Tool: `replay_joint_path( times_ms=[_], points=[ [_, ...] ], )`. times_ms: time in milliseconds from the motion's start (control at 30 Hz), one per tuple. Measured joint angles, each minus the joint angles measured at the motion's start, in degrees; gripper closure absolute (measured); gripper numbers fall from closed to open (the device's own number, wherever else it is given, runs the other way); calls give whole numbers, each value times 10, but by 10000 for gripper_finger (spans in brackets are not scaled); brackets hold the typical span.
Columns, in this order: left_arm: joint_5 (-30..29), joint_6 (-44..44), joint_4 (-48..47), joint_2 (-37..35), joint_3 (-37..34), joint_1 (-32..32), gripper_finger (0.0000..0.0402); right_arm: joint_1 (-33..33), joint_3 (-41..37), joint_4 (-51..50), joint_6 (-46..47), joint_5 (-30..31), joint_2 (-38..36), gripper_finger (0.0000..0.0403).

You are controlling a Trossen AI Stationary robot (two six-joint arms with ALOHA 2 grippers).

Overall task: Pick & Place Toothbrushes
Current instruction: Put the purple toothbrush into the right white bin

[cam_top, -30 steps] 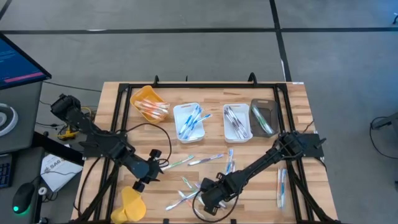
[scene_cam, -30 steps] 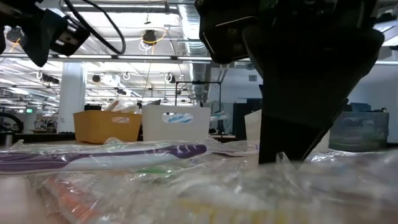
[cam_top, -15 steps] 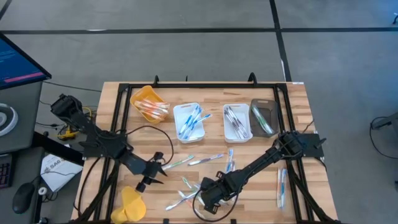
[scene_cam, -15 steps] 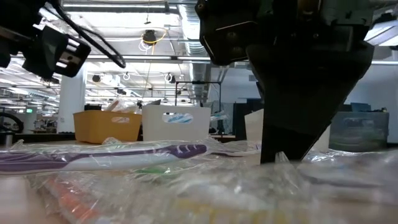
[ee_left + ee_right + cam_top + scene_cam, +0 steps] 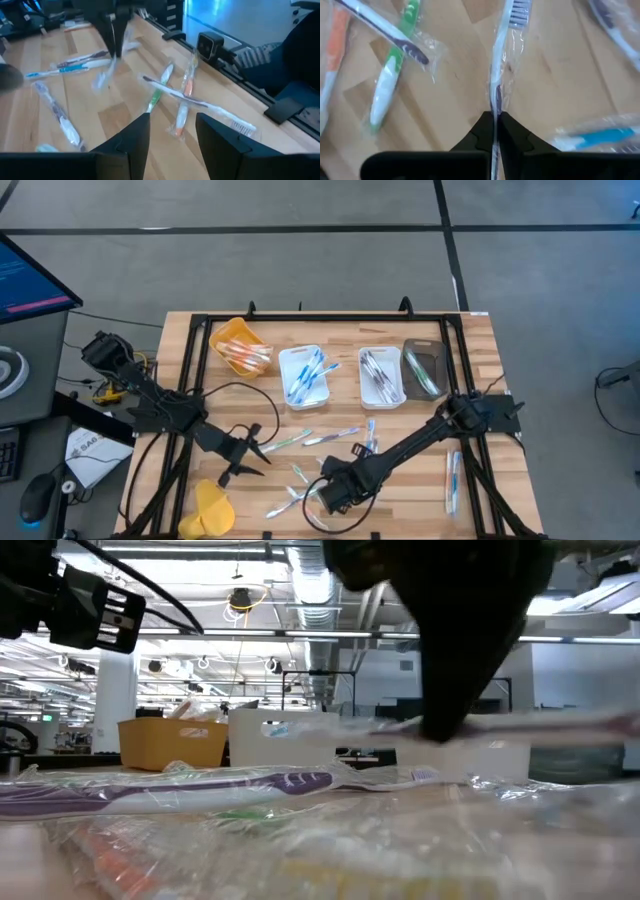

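Right wrist view shows the right gripper (image 5: 494,121) fingers pinched tight on a wrapped toothbrush (image 5: 503,60), while the left gripper (image 5: 171,130) fingers stand apart, empty.

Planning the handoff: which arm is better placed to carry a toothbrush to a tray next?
Right. The right gripper is shut on a wrapped toothbrush, lifted off the table. The left gripper hovers open, holding nothing.

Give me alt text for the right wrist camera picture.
The right gripper has its jaws shut on a wrapped toothbrush with dark blue bristles, above a wooden table. A green toothbrush lies to one side and a blue toothbrush to the other, both wrapped.
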Motion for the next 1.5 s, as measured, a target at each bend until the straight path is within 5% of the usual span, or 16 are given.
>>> replay_joint_path(
  times_ms=[400, 733, 900, 1233, 1500],
  points=[
    [-23, 0, 13, 0, -9, 0, 247, -5, 164, -297, 89, 63, -2, 401],
    [-23, 0, 13, -1, -19, 0, 247, -43, 155, -289, 70, 158, -98, 402],
    [-23, 0, 13, -6, -19, 0, 247, -78, 88, -284, 75, 201, -188, 402],
    [-21, -5, 20, -6, -19, 0, 247, -169, -167, -278, 191, 208, -383, 403],
    [-21, -7, 27, -6, -19, 0, 247, -238, -364, -26, 7, 265, -478, 399]
  ],
)
